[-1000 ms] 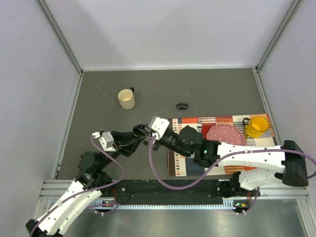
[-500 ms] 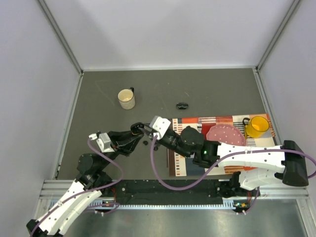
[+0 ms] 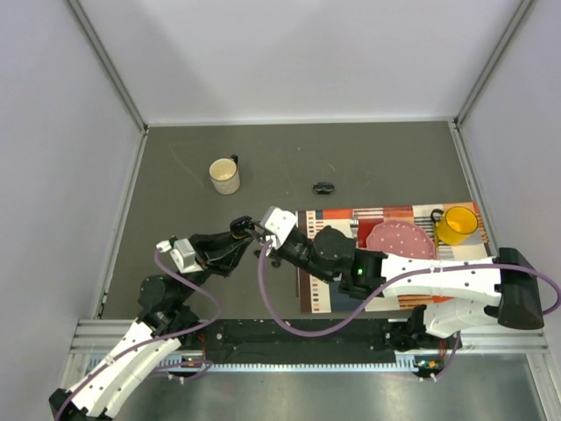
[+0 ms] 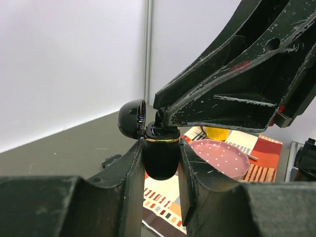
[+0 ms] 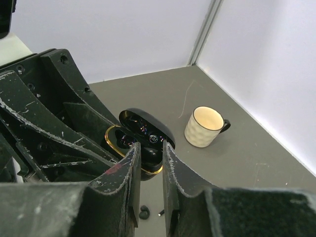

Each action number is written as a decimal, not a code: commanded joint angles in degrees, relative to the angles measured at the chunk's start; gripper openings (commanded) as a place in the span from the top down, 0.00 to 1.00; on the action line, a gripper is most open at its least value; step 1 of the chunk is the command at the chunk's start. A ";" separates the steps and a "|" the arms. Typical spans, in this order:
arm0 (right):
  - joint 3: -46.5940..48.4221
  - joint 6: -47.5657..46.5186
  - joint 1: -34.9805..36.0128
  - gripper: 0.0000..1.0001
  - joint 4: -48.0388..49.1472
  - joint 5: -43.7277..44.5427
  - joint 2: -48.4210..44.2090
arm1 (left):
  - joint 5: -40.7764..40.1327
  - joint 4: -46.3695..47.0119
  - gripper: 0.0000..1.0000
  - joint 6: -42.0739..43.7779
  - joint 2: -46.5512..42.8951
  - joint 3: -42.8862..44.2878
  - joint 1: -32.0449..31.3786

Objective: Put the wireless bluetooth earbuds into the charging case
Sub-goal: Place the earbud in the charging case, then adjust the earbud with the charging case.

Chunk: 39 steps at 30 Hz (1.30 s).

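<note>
My left gripper [image 3: 237,233] [image 4: 160,148] is shut on the black charging case [image 4: 160,157], which has a gold rim. It holds the case upright above the table with the lid [image 5: 148,129] open. My right gripper [image 3: 253,231] [image 5: 150,149] reaches level from the right to the open case. Its fingers are close together around a small shiny black earbud [image 5: 150,154] at the case's pocket. In the left wrist view the right fingertips [image 4: 163,116] touch the case's top. Another earbud [image 5: 143,212] lies on the table below.
A cream mug [image 3: 224,175] [image 5: 203,126] stands at the back left. A second small black case [image 3: 323,187] lies mid-table. A patterned mat [image 3: 405,215] at the right carries a pink dotted plate [image 3: 400,239] [image 4: 219,155] and a yellow mug [image 3: 458,224].
The left gripper has held the case about where it was. The right gripper has stayed at the open case.
</note>
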 commanded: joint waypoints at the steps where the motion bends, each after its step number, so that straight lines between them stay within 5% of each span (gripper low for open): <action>1: 3.72 3.30 1.06 0.82 -5.68 0.94 1.24 | 0.51 8.83 1.00 0.56 -0.42 1.00 0.04; 4: 6.01 5.50 1.06 0.73 -8.23 1.30 0.98 | 0.77 8.40 1.00 0.56 -0.51 1.00 0.04; 9: 7.60 9.54 1.06 0.32 -6.40 0.33 -2.27 | 0.77 7.43 1.00 0.47 -1.03 0.73 0.04; 13: 7.42 12.63 0.88 0.15 -3.40 0.77 -7.18 | 0.77 6.81 1.00 0.56 -1.21 0.47 0.04; 17: 8.47 19.29 -1.74 0.11 -6.19 4.38 -10.62 | 1.21 6.55 1.00 0.56 -1.30 0.56 0.04; 19: 10.57 30.08 -7.62 0.11 -14.00 1.67 -11.50 | 1.39 6.46 1.00 0.56 -1.30 0.73 0.04; 26: 11.38 52.43 -21.70 0.19 -23.09 -23.29 -9.49 | 2.62 6.55 1.00 1.00 -1.30 1.43 0.04; 31: 10.06 61.84 -24.08 0.20 -22.48 -37.42 -6.06 | 4.20 6.81 1.00 2.05 -0.51 2.14 0.04; 39: 3.12 75.36 -25.13 0.23 -7.64 -50.81 -2.28 | 4.03 8.48 1.00 2.23 0.55 2.31 0.04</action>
